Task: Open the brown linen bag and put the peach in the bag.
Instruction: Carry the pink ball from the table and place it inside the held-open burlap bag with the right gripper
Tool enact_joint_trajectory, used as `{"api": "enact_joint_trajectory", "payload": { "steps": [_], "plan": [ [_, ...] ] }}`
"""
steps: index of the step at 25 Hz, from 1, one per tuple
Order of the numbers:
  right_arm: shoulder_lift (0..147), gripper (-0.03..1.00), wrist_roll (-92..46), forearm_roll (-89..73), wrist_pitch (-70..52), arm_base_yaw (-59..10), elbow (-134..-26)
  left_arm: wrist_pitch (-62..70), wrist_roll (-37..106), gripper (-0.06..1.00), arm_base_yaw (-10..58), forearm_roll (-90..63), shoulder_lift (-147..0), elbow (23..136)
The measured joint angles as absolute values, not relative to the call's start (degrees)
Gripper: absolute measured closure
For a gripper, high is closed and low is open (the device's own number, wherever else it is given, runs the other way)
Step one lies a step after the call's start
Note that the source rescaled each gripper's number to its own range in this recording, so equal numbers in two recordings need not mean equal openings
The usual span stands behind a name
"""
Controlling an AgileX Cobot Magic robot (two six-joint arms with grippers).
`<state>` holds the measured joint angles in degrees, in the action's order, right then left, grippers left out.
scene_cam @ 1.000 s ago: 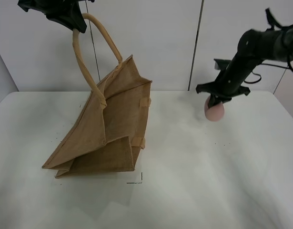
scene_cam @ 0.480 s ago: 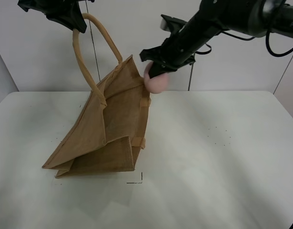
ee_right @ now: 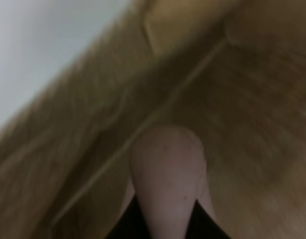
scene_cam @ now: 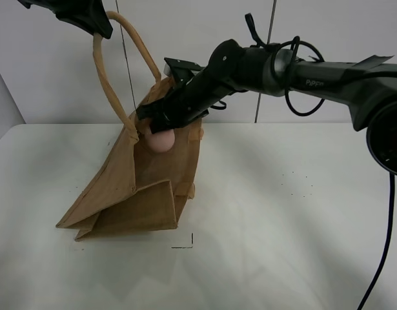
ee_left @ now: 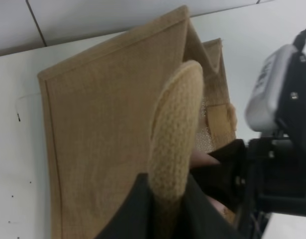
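Just at rim of brown linen bag (scene_cam: 130, 194), peach (scene_cam: 162, 141)

Brown linen bag (scene_cam: 140, 194) on white tbl (scene_cam: 282, 226)

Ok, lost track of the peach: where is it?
Exterior high view, left of centre: the peach, held by the right gripper, at the brown linen bag's open mouth.

Bright, even light, soft shadow under the brown linen bag (scene_cam: 146, 187); right wrist view blurred.
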<state>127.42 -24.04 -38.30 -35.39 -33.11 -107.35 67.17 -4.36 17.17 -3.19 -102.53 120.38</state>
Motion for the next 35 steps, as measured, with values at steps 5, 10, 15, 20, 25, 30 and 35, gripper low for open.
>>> {"api": "enact_joint_trajectory", "payload": {
  "steps": [5,10,15,20,25,30,35],
  "plan": [
    [128.5,0.97,-28.8,-42.2,-35.2,-33.2,-107.4,67.2,-4.2,0.94,17.2,-3.1,-102.5,120.4],
    [127.7,0.97,-31.9,-41.7,-39.3,-33.2,-107.4,67.2,-4.2,0.94,17.2,-3.1,-102.5,120.4],
    [126.4,0.97,-33.1,-37.9,-41.0,-32.9,-107.4,67.2,-4.2,0.94,17.2,-3.0,-102.5,120.4],
    [126.3,0.97,-33.5,-35.6,-43.1,-30.9,-107.4,67.2,-4.2,0.94,17.2,-2.9,-102.5,120.4],
    [128.2,0.97,-33.7,-36.1,-40.0,-31.3,-107.5,67.2,-4.2,0.94,17.2,-2.9,-102.5,120.4],
    [132.9,0.97,-37.5,-39.3,-35.4,-34.8,-107.5,67.2,-4.2,0.94,17.2,-2.9,-102.5,120.4],
    [134.1,0.97,-39.5,-41.1,-28.1,-37.3,-107.5,67.2,-4.2,0.94,17.2,-2.9,-102.5,120.4]
  ]
}}
